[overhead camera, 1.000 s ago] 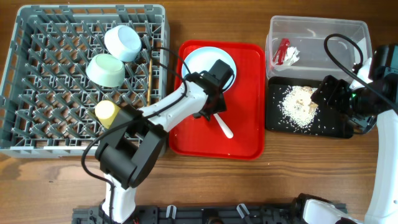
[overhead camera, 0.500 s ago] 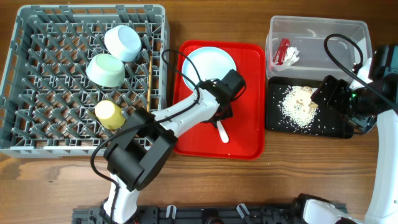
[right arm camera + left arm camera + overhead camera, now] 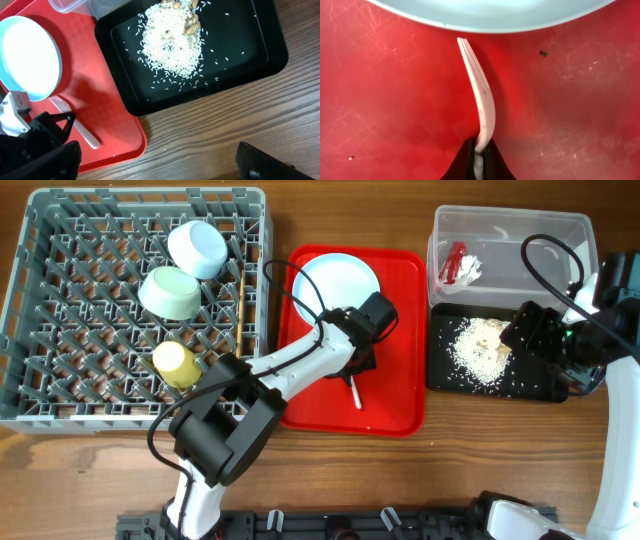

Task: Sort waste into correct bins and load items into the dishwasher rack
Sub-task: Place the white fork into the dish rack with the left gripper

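My left gripper [image 3: 480,152] is shut on the handle of the white fork [image 3: 479,97], low over the red tray [image 3: 395,395]. The fork's tines point at the rim of the pale-blue plate [image 3: 340,282], which rests on that tray. Over the black tray [image 3: 260,55], my right gripper [image 3: 157,167] hangs open and empty. Rice scraps [image 3: 478,345] lie in the black tray. The clear tub [image 3: 510,230] holds the red wrapper [image 3: 456,262] and the white tissue [image 3: 470,270]. The grey dishwasher rack [image 3: 60,330] holds a pale-blue bowl [image 3: 197,248], a green bowl [image 3: 170,291], a yellow cup [image 3: 172,361] and chopsticks [image 3: 242,300].
The rack's right wall stands close to the red tray's left edge. The right arm and its black cable [image 3: 560,260] reach over the two bins. Bare wood lies in front of the trays.
The left gripper moved slightly, already low at the fork, and closed on its handle; the fork shifted a little. The right arm has not moved.
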Action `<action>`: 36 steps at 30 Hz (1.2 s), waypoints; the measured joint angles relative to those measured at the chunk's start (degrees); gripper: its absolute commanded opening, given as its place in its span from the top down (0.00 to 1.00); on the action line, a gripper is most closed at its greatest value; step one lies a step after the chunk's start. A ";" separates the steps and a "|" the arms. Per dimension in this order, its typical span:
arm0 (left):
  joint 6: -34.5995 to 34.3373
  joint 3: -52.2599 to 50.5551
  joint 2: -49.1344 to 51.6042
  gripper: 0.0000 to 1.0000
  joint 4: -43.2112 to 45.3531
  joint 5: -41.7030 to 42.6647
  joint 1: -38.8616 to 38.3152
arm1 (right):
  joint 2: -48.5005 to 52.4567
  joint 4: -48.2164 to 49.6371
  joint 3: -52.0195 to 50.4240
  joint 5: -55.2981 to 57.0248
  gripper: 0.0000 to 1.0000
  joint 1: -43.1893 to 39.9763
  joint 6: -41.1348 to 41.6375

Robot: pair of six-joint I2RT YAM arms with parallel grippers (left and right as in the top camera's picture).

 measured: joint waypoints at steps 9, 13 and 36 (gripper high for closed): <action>3.04 -0.81 -4.33 0.96 -6.21 0.83 1.53 | 0.00 -0.02 0.00 -0.02 0.00 0.00 -0.02; 12.68 -0.98 -16.87 0.96 -7.28 0.66 7.02 | 0.00 -0.02 0.00 -0.02 0.00 0.00 -0.02; 42.49 -0.76 -17.09 0.48 -3.82 0.94 31.74 | 0.00 -0.02 0.00 -0.02 0.00 0.00 -0.02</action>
